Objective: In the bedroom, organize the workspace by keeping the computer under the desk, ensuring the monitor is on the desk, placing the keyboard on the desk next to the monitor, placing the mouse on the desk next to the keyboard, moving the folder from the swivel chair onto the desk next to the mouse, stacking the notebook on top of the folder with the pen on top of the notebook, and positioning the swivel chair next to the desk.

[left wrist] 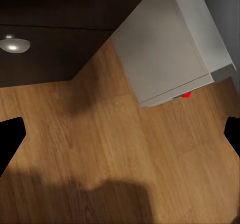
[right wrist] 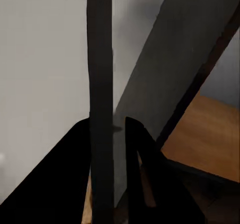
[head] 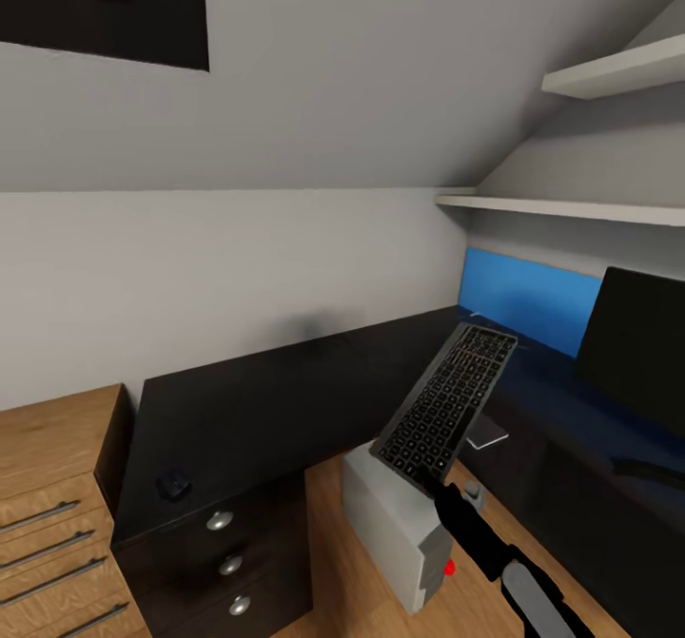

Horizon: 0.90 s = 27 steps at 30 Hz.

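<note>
The right gripper, at 5 o'clock in the head view, clamps the lower edge of the keyboard, holding it tilted in the air above the grey computer on the wood floor. The mouse sits at 8 o'clock on the black desk; the monitor stands at 3 o'clock before the blue panel. The left gripper hangs with jaws spread apart over the floor beside the computer.

black keyboard tilted above grey computer, mouse on desk
</note>
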Motion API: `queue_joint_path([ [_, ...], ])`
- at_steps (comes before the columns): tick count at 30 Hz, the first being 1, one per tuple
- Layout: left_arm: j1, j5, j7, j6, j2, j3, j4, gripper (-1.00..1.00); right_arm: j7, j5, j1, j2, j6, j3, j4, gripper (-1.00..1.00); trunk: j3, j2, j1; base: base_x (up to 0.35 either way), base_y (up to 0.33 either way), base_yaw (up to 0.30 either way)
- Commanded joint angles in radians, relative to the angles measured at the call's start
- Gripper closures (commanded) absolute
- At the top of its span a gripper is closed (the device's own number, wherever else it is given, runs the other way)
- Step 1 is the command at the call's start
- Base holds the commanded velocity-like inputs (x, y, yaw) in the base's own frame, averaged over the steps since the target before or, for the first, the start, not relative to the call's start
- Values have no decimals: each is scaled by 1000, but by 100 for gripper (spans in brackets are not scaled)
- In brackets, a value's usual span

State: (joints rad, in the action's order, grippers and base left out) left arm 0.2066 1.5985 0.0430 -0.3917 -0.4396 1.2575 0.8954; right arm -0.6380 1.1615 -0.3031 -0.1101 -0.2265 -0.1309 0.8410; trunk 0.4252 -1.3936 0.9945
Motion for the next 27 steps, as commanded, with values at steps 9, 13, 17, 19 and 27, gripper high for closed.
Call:
queue_joint_path([
  [9,2,10,3,-7,-1,7,0,-100,-76,14,0,-2,-14,-19,-2,100,-27,63,-35,0,0,0],
  [13,2,11,1,-7,-1,6,0,-100,-78,13,0,-3,-14,-19,-4,100,-40,91,-50,0,0,0],
  [17,2,14,-7,-7,-2,-2,-2,-100,-78,12,0,-3,-14,-19,-5,100,-52,119,-65,0,0,0],
  [19,2,15,-44,-6,-2,-26,-3,-100,-78,13,0,-3,-14,-19,-6,100,-58,133,-73,0,0,0],
  [27,2,12,-161,-6,-1,-43,-1,-100,-80,13,0,-3,-13,-19,-7,100,-84,189,-104,0,0,0],
])
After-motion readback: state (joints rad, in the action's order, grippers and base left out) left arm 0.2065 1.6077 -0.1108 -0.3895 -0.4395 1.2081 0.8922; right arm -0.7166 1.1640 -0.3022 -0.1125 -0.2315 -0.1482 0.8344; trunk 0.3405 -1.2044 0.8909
